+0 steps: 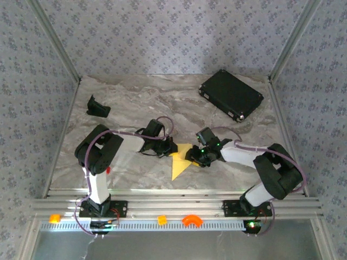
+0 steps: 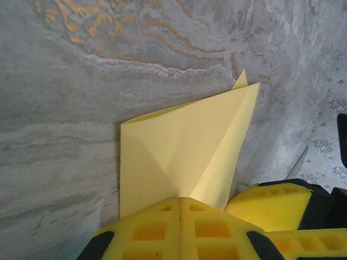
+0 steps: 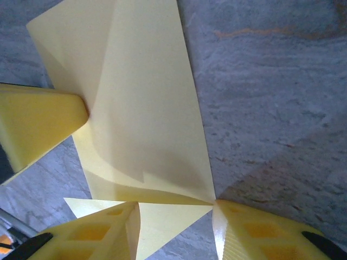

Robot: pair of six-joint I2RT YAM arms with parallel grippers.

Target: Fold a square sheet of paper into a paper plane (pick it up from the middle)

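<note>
The square sheet of paper (image 1: pixel 179 165), pale yellow and partly folded into a pointed shape, lies on the marble table between my two grippers. My left gripper (image 1: pixel 169 151) is shut, and its joined tips (image 2: pixel 181 199) rest on the paper (image 2: pixel 190 141) where two creases meet. I cannot tell if any paper is pinched between them. My right gripper (image 1: pixel 194 157) is open. Its fingers stand either side (image 3: pixel 176 216) of a corner of the paper (image 3: pixel 146 108), where a flap is lifted slightly and casts a shadow. The left gripper's finger (image 3: pixel 38 124) touches the sheet's left edge.
A black rectangular case (image 1: pixel 232 95) lies at the back right, and a small black holder (image 1: pixel 98 106) at the back left. Small orange pieces (image 1: pixel 161 219) sit on the front rail. A small red block (image 1: pixel 108 170) lies beside the left arm.
</note>
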